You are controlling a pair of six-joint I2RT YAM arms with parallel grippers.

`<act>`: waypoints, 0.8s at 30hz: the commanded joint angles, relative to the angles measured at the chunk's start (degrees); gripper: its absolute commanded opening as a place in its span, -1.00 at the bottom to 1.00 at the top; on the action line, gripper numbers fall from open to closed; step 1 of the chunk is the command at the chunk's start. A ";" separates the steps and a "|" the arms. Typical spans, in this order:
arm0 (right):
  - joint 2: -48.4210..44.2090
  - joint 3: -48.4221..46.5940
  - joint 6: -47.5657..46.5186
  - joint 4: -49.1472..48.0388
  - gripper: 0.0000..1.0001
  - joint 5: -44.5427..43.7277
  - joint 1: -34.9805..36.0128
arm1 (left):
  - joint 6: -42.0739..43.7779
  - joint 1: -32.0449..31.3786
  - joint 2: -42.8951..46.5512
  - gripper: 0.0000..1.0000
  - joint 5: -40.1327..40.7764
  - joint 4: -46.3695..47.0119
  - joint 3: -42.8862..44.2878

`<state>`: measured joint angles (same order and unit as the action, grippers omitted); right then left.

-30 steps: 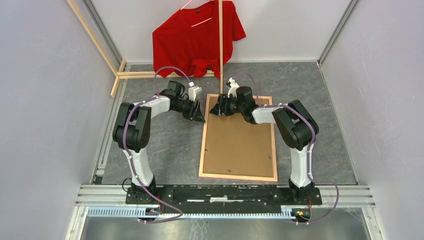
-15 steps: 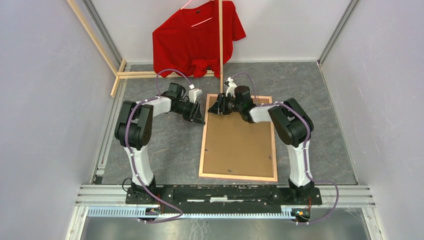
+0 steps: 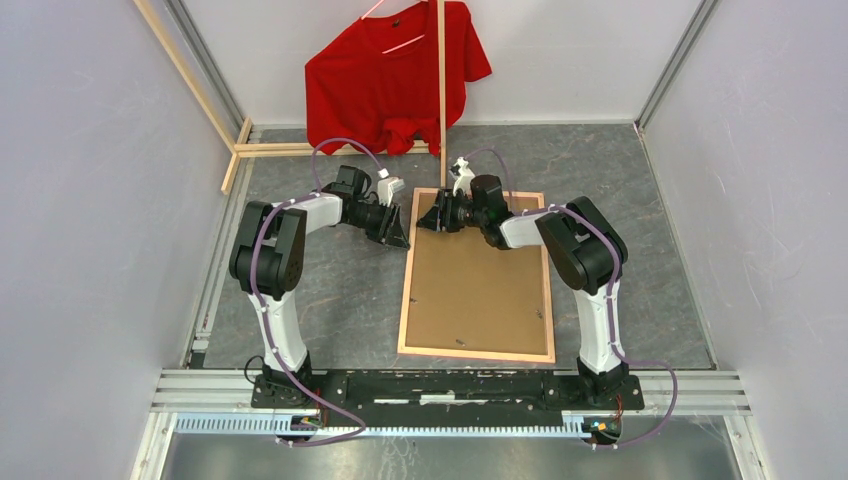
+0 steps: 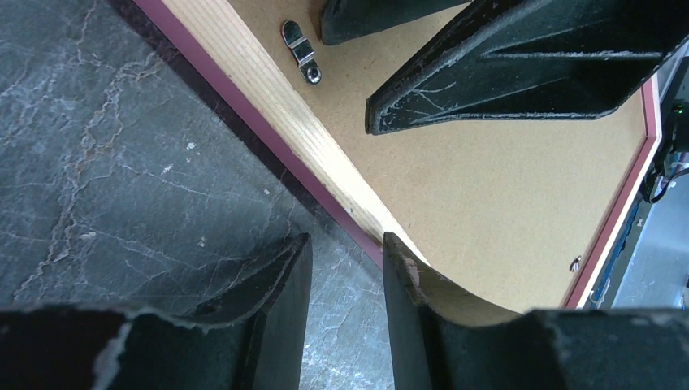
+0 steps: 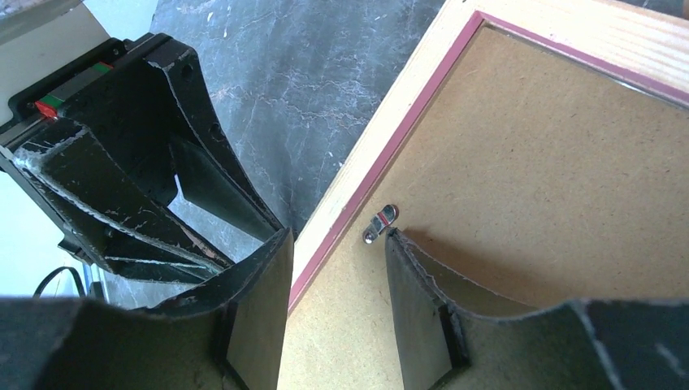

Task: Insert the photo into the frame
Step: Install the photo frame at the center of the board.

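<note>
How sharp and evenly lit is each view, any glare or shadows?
Top view: sharp, evenly lit. Left wrist view: frame crisp, fingers slightly soft. Right wrist view: top-left corner washed out white; a finger shadows the backing board.

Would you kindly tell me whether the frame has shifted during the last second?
No; the frame sits where it was, its near edge equally far from the base rail.

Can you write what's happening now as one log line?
frame: face-down | backing board: in frame | left gripper: open, over frame edge | right gripper: open, beside metal clip
</note>
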<state>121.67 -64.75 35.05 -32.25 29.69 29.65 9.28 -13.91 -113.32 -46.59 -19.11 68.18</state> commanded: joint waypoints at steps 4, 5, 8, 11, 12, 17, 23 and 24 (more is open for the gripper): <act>1.19 -1.58 0.79 1.57 -0.01 1.34 0.98 | 0.68 -0.33 -0.42 -0.12 0.67 0.63 -0.33; 1.32 -1.78 0.75 1.62 -0.01 1.33 1.01 | 0.73 -0.33 -0.46 -0.12 0.64 0.53 -0.33; 1.71 -2.22 0.81 1.75 -0.02 1.34 1.04 | 0.99 -0.33 -0.35 -0.12 0.54 0.21 -0.40; 2.12 -2.53 0.97 1.67 -0.03 1.64 1.04 | 1.53 -0.32 -0.19 -0.12 0.58 -0.20 -0.48; 2.22 -2.57 1.05 1.58 -0.04 1.62 1.09 | 1.67 -0.33 -0.20 -0.12 0.60 -0.28 -0.50; 3.11 -3.49 1.08 1.74 -0.06 2.05 1.06 | 2.05 -0.33 -0.08 -0.12 0.47 -0.63 -0.51; 0.88 -3.51 -0.80 4.18 -0.06 0.83 0.68 | 2.47 -0.33 0.09 -0.13 0.54 -1.04 -0.61; 0.13 -3.21 -1.68 4.73 -0.05 0.18 0.48 | 2.68 -0.33 0.23 -0.12 0.53 -1.24 -0.71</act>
<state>123.39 -67.29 35.94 -30.76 31.16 30.33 9.34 -13.98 -113.32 -46.59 -19.40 68.14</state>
